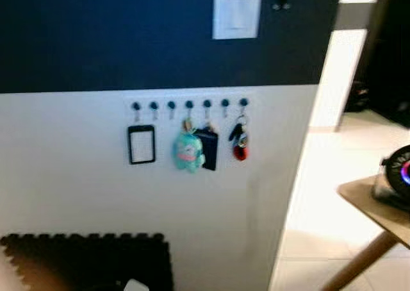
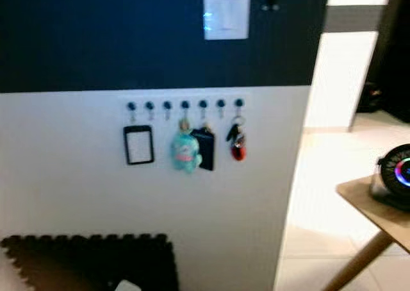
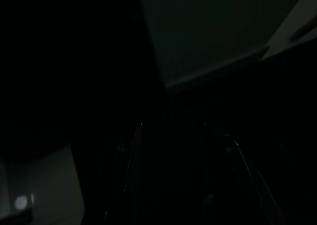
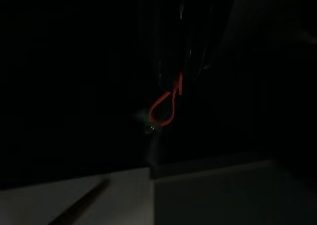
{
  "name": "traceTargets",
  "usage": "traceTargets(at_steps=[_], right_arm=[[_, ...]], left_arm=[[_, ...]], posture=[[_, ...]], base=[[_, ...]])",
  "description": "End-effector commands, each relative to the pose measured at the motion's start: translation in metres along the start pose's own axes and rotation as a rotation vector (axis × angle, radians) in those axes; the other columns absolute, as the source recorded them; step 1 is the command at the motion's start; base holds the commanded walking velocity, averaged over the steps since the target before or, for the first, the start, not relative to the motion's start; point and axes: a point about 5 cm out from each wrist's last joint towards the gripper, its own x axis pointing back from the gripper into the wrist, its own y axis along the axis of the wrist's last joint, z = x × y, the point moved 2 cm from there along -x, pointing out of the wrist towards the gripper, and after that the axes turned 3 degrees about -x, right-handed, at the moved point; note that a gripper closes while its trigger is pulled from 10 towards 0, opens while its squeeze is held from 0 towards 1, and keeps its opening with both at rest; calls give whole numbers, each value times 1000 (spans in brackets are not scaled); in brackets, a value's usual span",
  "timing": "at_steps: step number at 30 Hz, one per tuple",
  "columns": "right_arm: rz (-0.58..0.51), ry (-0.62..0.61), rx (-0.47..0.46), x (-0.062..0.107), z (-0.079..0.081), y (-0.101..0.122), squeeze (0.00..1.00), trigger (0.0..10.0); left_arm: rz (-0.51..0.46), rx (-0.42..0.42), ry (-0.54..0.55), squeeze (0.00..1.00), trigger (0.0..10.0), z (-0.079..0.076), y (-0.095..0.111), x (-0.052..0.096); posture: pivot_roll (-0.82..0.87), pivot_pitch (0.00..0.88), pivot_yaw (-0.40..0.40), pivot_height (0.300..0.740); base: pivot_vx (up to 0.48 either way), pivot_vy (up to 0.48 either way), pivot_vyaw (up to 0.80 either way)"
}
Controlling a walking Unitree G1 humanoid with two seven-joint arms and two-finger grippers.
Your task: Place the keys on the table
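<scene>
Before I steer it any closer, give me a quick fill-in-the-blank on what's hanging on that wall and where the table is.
1. The row of hooks sits on the ____ lower part of the wall, just below the dark blue band.
2. The keys, with a red and black fob, hang from the hook at the robot's far ____ end of the row.
3. The teal plush charm hangs between the keys and the black-framed ____.
4. The wooden table stands to the robot's ____.

Missing words: white; right; card holder; right
</scene>
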Motion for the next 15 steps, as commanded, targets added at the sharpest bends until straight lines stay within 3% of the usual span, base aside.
traceTargets(at_steps=[1,15], right_arm=[[-9,13,-3,-2,6,3,0,10000],[-17,19,-1,-3,8,7,0,10000]], left_arm=[[23,-5,3,0,10000,1,-6,2],[16,23,25,0,10000,2,-6,3]], posture=[[26,0,37,740],[31,11,32,740]], base=[[0,0,0],[0,0,0]])
